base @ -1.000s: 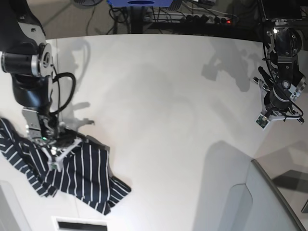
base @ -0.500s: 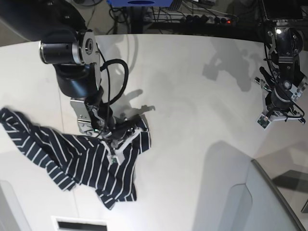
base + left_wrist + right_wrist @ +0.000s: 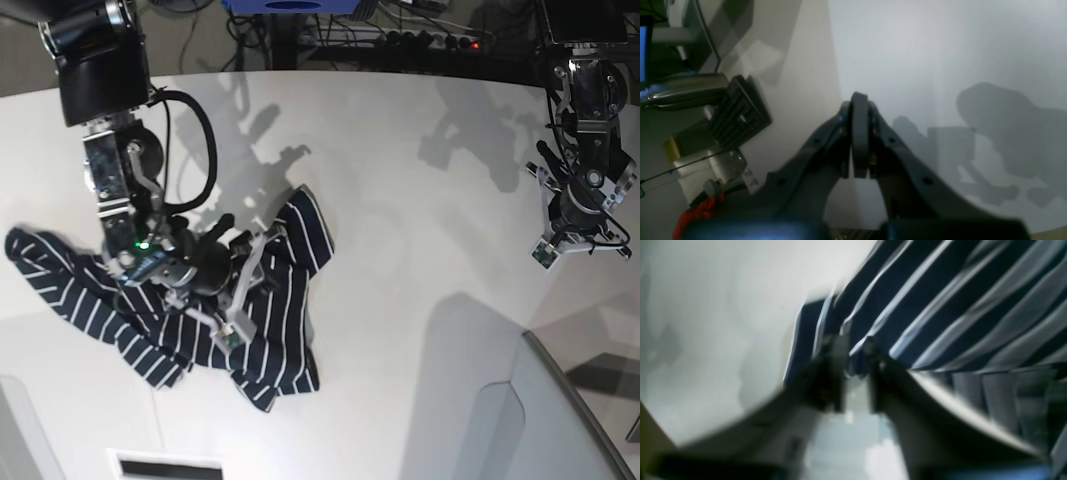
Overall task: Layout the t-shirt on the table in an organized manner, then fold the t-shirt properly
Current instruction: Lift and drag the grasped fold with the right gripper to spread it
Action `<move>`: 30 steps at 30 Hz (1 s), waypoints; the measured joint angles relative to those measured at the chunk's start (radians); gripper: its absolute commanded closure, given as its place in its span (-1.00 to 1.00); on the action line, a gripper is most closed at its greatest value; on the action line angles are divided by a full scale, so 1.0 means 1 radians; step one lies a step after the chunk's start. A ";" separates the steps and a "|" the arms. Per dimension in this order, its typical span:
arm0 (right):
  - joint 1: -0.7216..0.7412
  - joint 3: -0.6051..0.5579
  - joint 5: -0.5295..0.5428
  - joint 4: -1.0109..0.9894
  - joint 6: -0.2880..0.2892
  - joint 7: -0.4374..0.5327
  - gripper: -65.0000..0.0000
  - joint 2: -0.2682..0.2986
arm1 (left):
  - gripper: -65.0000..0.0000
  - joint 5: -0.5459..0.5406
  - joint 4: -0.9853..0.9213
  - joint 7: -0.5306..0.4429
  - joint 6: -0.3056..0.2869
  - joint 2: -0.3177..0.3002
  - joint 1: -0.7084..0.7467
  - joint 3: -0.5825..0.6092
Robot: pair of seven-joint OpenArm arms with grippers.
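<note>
We see the t-shirt (image 3: 270,300) dragged further toward the middle of the surface (image 3: 420,250); right fingers (image 3: 853,350) look slightly parted above cloth, though blurry; left fingers (image 3: 858,133) pressed together, empty

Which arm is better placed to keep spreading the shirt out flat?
Probably the right: its gripper is above the crumpled t-shirt, jaws slightly apart and empty. The left gripper hangs shut at the table's far side.

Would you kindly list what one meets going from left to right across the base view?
The t-shirt's crumpled striped cloth → the right gripper over the shirt's raised part → bare table → the left gripper hanging above the table.
</note>
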 measured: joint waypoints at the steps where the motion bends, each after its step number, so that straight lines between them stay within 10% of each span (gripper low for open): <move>1: -0.001 0.027 0.016 0.000 0.009 0.010 0.20 -0.003 | 1.00 0.000 0.000 0.000 0.000 -0.001 0.001 0.000; 6: 0.065 0.187 -0.024 -0.218 -0.011 0.010 0.06 0.046 | 1.00 0.006 0.000 0.005 0.000 -0.006 0.003 -0.005; 30: 0.277 0.185 -0.013 -0.729 -0.004 0.306 0.06 0.162 | 1.00 0.005 0.000 0.002 0.000 0.000 0.006 -0.004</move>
